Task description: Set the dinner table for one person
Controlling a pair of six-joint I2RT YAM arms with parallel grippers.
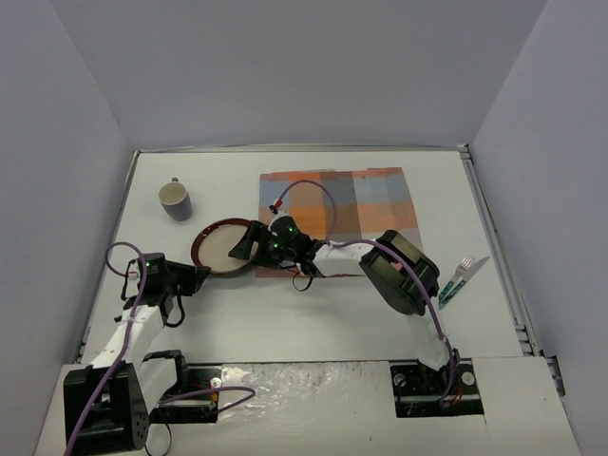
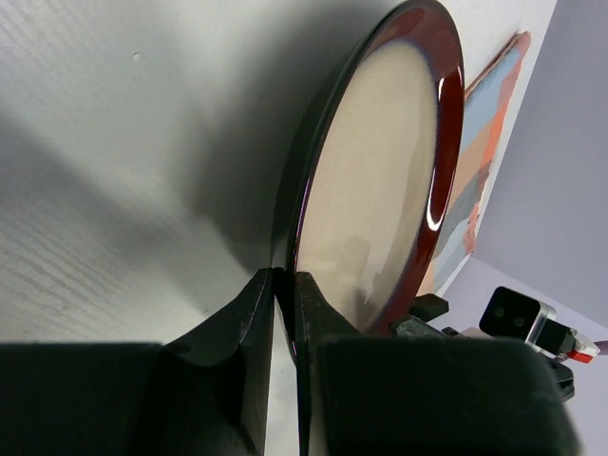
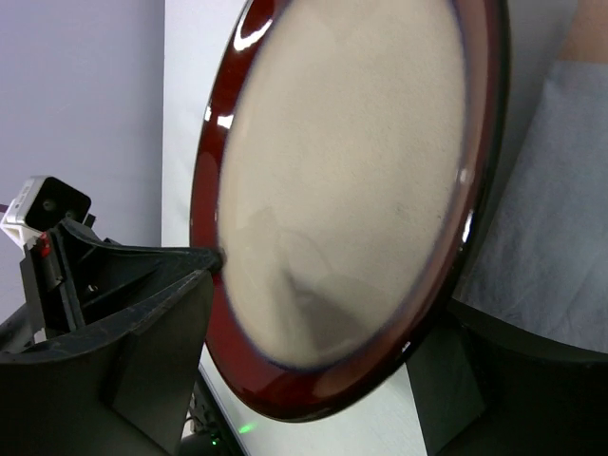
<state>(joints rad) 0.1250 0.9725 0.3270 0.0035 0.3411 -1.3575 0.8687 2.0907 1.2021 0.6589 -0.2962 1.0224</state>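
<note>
Left wrist view: left gripper [image 2: 285, 285] is pinched tight on the plate [image 2: 380, 171], jaws together over the dark red rim with the edge sandwiched between them. That thin-rim grip looks chosen to tip or drag the plate, and the dark shadow underneath suggests this side is lifted; I can't tell whether the far side touches down.

On the right wrist view, right gripper [image 3: 328, 304] stands with jaws wide apart, 1 finger at the rim, the other just behind the plate. I read it as a second hold being lined up, not yet a clamp, so 2 arms can share the load.

From above, the plate sits between both grippers, just beside the mat's [image 1: 342, 214] near-left corner, probably headed onto it. Nothing is on the plate. Further out, the mug [image 1: 175, 199] stands upright at far left and looks empty. Cutlery [image 1: 461, 277] waits well apart at right. All of it rests on the white table [image 1: 313, 313], which fills part of the view.
</note>
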